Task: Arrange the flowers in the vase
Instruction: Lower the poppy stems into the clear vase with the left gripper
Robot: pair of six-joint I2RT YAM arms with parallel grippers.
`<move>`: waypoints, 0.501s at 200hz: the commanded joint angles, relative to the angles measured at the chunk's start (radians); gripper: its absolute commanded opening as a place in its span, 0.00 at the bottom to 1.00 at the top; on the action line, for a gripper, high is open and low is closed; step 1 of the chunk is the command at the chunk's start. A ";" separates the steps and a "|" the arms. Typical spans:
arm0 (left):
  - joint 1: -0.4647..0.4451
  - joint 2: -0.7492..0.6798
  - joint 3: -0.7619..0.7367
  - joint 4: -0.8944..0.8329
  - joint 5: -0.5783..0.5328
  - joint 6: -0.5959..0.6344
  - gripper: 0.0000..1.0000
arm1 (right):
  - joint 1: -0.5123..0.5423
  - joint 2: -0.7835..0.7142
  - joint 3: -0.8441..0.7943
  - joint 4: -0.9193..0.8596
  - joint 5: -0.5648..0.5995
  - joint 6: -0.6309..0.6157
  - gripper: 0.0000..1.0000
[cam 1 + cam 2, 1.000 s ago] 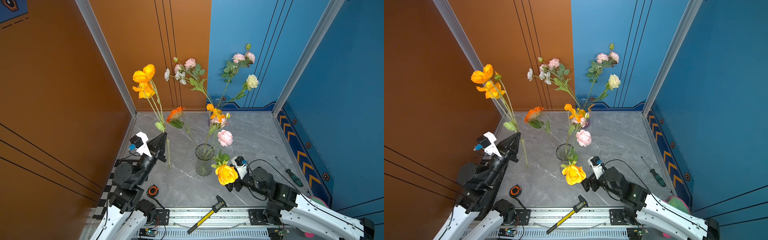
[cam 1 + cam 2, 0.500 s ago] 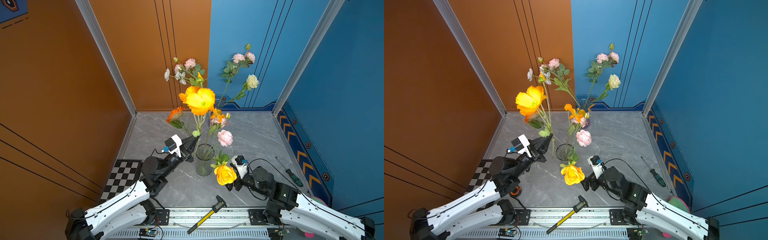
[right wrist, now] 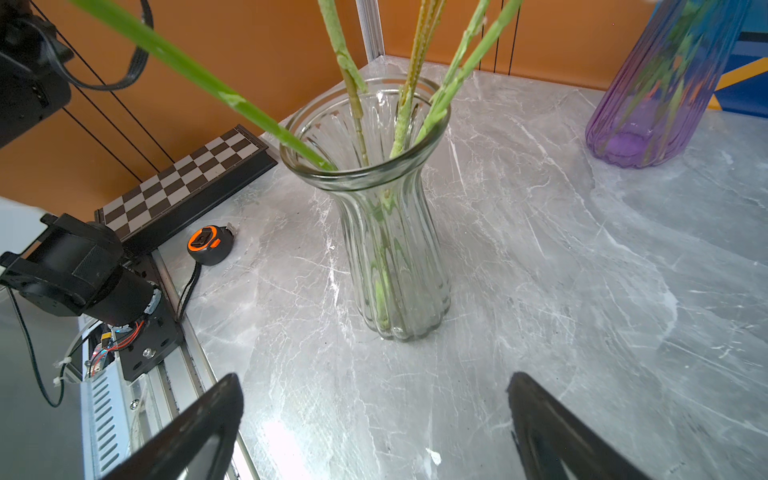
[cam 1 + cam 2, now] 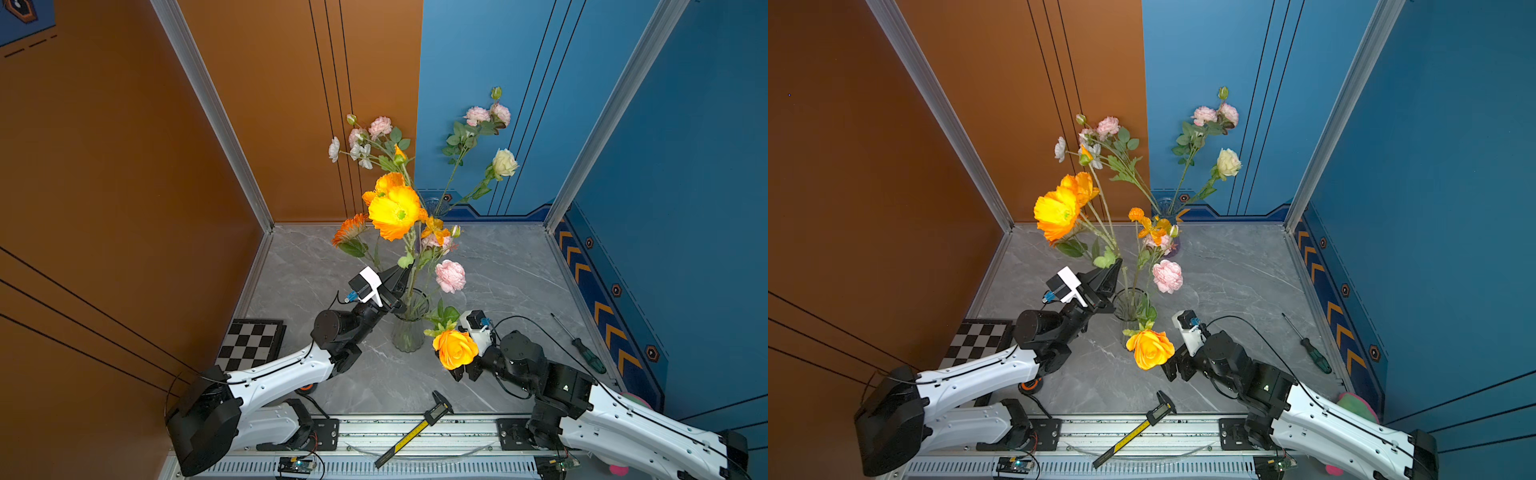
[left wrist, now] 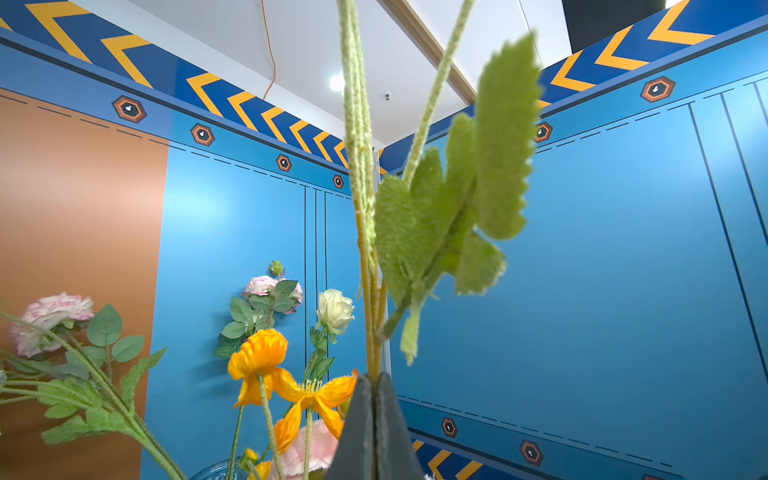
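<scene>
Your left hand (image 4: 404, 274) has come over from the left edge of the bench (image 4: 519, 291) and now sits just beside the mouth of the clear vase (image 4: 409, 332), near the middle of the bench. It is shut tight on the fuzzy green stem (image 5: 365, 249) of the big yellow flower (image 4: 395, 212), and the stem stands almost straight up out of the hand. That means the carrying part is done. The flower is where it has to go, and what is left is to slide it down and let go. From the right wrist view a pale fuzzy stem already pokes into the vase, and it may be this one, but you cannot be sure. Your right hand (image 3: 374, 386) has not moved. It is wide open, holds nothing, and waits low over the bench on the front side of the vase. The vase is clear ribbed glass, narrow in the middle and wide at the top. The flowers have long thin green stems that lean out to all sides, with a pink flower (image 4: 451, 276) up high and an orange rose (image 4: 455, 349) hanging low by your right hand. More flowers stand in a purple vase (image 3: 656, 104) near the back edge.
</scene>
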 commanded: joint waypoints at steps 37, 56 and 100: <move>-0.019 -0.005 -0.051 0.077 -0.054 -0.008 0.00 | -0.015 0.014 0.022 -0.003 0.006 -0.016 1.00; -0.014 -0.002 -0.071 0.078 -0.061 0.003 0.00 | -0.015 0.010 0.021 -0.002 0.005 -0.015 1.00; 0.000 0.010 -0.091 0.077 -0.068 0.010 0.00 | -0.016 0.013 0.017 0.002 0.004 -0.006 1.00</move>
